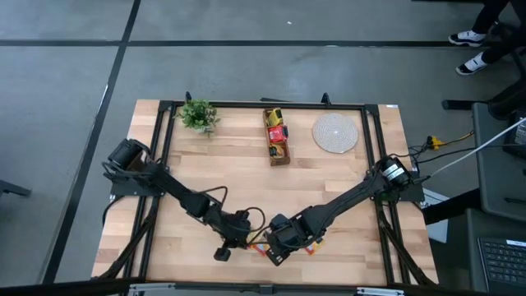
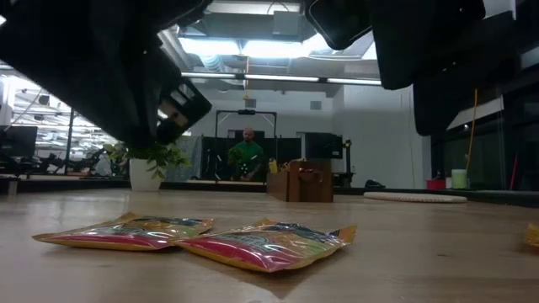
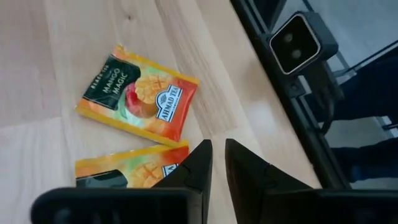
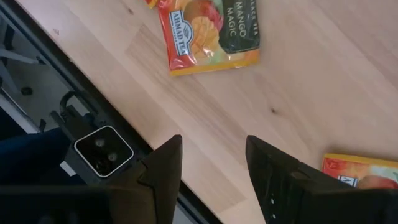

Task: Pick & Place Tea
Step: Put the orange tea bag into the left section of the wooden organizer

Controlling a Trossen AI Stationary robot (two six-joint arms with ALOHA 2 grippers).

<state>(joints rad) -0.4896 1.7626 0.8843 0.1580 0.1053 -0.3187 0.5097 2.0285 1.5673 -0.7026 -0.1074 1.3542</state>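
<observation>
Sachets of orange-and-yellow mango tea (image 3: 138,93) lie flat on the pale wooden table (image 1: 246,177) near its front edge, none lifted yet, with the left hand (image 3: 217,163) narrowed to a slit and empty, and the right hand (image 4: 214,168) part open above bare wood.

Two tea sachets (image 2: 202,236) side by side

Along the far edge of the wooden table (image 1: 246,177): small potted plant (image 1: 197,115) at left, brown box (image 1: 278,136) in the middle, round pale woven mat (image 1: 335,132) at right. Beyond, a person in green (image 2: 247,154) standing in the room.
</observation>
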